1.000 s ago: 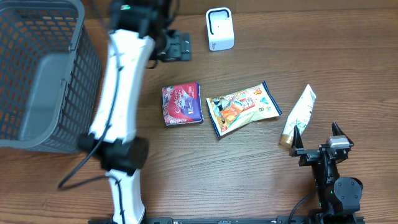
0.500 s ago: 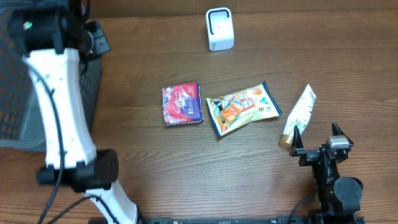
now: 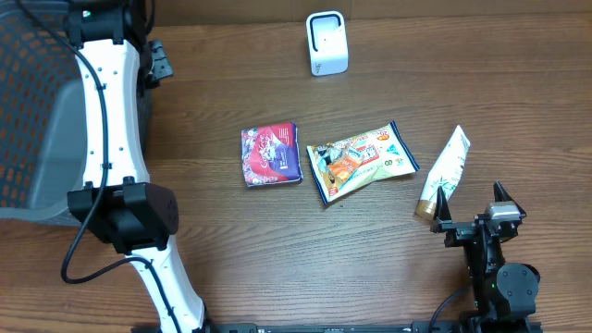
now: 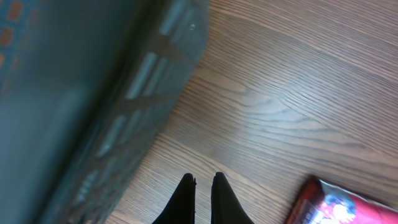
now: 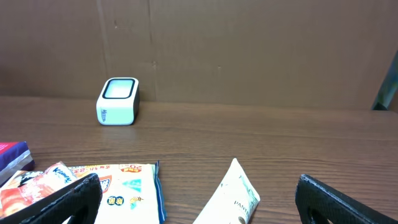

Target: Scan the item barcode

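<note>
**Pincer closed on nothing beside the basket, no item at the scanner**

From overhead, we find the left pincer (image 3: 154,61) at the far left of the counter (image 3: 277,250), just beside the basket (image 3: 28,102) and well apart from the goods. The red packet (image 3: 271,154), the snack bag (image 3: 361,162) and the tube (image 3: 444,173) lie flat in a row mid-counter, none touching another. The scanner (image 3: 326,43) stands alone at the far edge. The right pincer (image 3: 472,199) sits near the tube's cap end, spread wide and empty. We make out nothing in the basket, though the left arm covers part of it.

In the left wrist view, the left pincer (image 4: 202,182) has its fingers pressed together with nothing between them, above bare wood. The blurred basket wall (image 4: 93,93) fills the left, and a corner of the red packet (image 4: 336,205) shows at lower right.

In the right wrist view, the right pincer (image 5: 198,199) is spread. The tube (image 5: 233,193) and snack bag (image 5: 93,183) lie ahead of it, with the scanner (image 5: 118,101) beyond.

We judge the pick has not begun. Next, a pincer must close on one item and carry it to the scanner. We see no barcode, so the item may need turning.
</note>
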Available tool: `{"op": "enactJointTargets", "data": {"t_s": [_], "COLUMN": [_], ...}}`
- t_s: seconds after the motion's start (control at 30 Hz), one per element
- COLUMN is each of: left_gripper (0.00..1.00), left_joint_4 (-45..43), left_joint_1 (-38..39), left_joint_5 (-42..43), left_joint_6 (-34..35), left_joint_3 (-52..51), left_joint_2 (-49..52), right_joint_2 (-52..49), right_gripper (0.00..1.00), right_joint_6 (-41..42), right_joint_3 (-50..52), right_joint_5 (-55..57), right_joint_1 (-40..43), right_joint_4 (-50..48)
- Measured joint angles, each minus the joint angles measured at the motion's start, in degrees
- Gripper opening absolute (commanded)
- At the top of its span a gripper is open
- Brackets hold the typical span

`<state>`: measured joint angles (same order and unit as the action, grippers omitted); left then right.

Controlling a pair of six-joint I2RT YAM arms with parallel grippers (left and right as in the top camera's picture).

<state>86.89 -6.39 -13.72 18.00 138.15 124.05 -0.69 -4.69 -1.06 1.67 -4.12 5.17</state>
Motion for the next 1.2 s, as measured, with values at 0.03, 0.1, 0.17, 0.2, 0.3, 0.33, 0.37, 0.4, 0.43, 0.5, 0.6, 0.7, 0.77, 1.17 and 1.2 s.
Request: {"op": "enactJointTargets", "data": {"t_s": [0.03,0.1,0.17,0.2,0.3,0.33,0.37,0.4,0.43,0.5,0.6,0.7,0.77,1.17,1.2], "left_gripper": [0.04,0.04,0.04,0.04,0.04,0.04,0.04,0.04,0.04,0.04,0.04,0.04,0.04,0.11,0.13], "left_joint_4": [-0.07,-0.11,-0.11,-0.09,-0.42,-0.90,-1.05,-1.22,-1.25,-1.22,-1.22,-1.25,-1.25,-1.55,-1.84], "left_joint_1": [-0.24,-0.81,-1.16,-1.25,-1.27,-1.53,-1.55,-1.66,-1.88,-2.03,-2.29,-2.97,-3.63,-4.63,-4.63], "left_joint_5": [-0.22,-0.63,-1.14,-1.46,-2.01,-2.16,-2.19,-2.21,-2.16,-2.01,-1.92,-1.92,-1.92,2.71,4.04], "left_joint_6": [0.00,0.02,0.02,0.02,0.04,0.07,0.11,0.24,0.28,0.87,2.64,4.44,4.98,5.55,5.38], "left_joint_3": [0.00,0.13,0.66,0.96,1.75,1.86,1.88,1.88,1.88,1.90,1.92,1.95,1.95,1.95,1.95], "left_joint_2": [0.00,0.00,0.00,0.00,0.00,0.00,0.00,0.00,0.00,0.00,0.00,0.00,0.00,-0.33,-0.61], "right_joint_2": [0.00,0.00,0.00,0.00,0.00,0.00,0.00,0.00,0.00,0.00,0.00,0.00,0.00,0.00,0.00], "right_gripper": [1.00,1.00,1.00,1.00,1.00,1.00,1.00,1.00,1.00,1.00,1.00,1.00,1.00,1.00,1.00], "right_joint_6": [-0.02,-0.02,-0.02,-0.02,-0.02,0.00,0.00,0.00,0.00,-0.02,-0.02,-0.02,-0.02,-0.02,-0.02], "right_joint_3": [0.00,0.00,0.00,0.00,0.00,0.00,0.00,0.00,0.00,0.00,0.00,0.00,0.00,0.00,0.00], "right_joint_5": [0.00,0.00,0.00,-0.02,0.02,0.02,0.00,0.00,0.00,0.00,0.00,0.00,0.00,0.00,0.00], "right_joint_1": [0.00,0.00,0.00,0.00,0.02,0.00,0.00,0.00,0.00,0.00,0.00,0.02,0.02,0.00,0.02], "right_joint_4": [-0.02,0.00,-0.02,-0.02,0.00,0.02,-0.02,0.00,0.00,-0.02,0.00,0.00,0.00,-0.02,0.00]}}
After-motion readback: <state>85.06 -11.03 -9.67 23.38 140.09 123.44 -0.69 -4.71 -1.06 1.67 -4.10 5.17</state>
